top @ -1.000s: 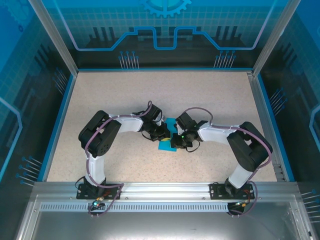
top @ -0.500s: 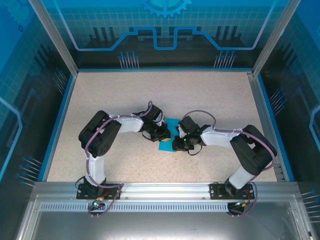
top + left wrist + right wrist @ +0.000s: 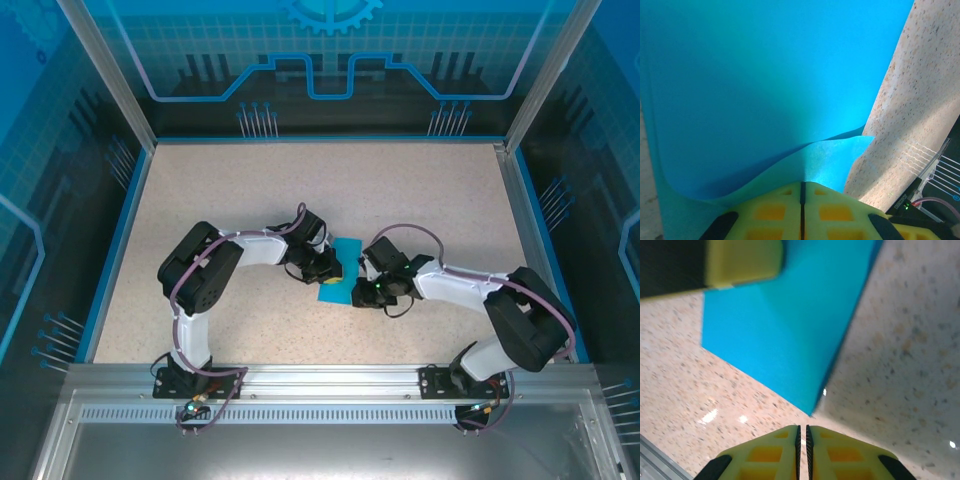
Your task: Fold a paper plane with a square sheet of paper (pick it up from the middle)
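**Q:** Where is the square sheet of paper (image 3: 344, 268) located?

**A:** It is laid on the speckled table (image 3: 230, 190), near the middle, between the two wrists. In the left wrist view an upper layer is seen curled up off a lower one.

**Q:** How are the jaws of the left gripper (image 3: 801, 184) set?

**A:** They are clenched, pad against pad. The tips are met by the lower layer beneath the raised curl. Whether any paper is nipped cannot be told.

**Q:** And those of the right gripper (image 3: 801, 427)?

**A:** They are slightly parted, with nothing grasped. A sharp corner of the sheet is seen just ahead of the tips, apart from them.
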`<state>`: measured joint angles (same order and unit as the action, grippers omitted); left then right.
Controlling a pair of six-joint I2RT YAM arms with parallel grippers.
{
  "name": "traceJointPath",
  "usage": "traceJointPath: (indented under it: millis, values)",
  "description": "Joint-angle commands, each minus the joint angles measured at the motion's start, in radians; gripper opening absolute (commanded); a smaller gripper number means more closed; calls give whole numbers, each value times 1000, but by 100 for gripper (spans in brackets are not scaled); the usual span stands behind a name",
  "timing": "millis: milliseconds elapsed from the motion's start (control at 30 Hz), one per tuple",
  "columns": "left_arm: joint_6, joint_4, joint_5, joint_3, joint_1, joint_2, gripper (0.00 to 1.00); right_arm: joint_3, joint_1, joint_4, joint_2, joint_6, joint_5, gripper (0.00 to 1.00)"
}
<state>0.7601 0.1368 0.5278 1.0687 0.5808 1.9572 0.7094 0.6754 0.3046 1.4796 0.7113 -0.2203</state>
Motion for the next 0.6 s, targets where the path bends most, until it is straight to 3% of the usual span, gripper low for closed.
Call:
traceJointPath:
  millis: [0, 233, 567]
  values:
    - [5, 64, -62, -30, -1, 8, 9, 57, 18, -25, 31, 10, 11, 14]
    - [9, 51, -47, -32, 0, 5, 9, 94, 19, -62, 149, 8, 3, 13]
    - [-28, 67, -51, -6, -16, 0, 9, 41, 17, 24, 196, -4, 35, 12]
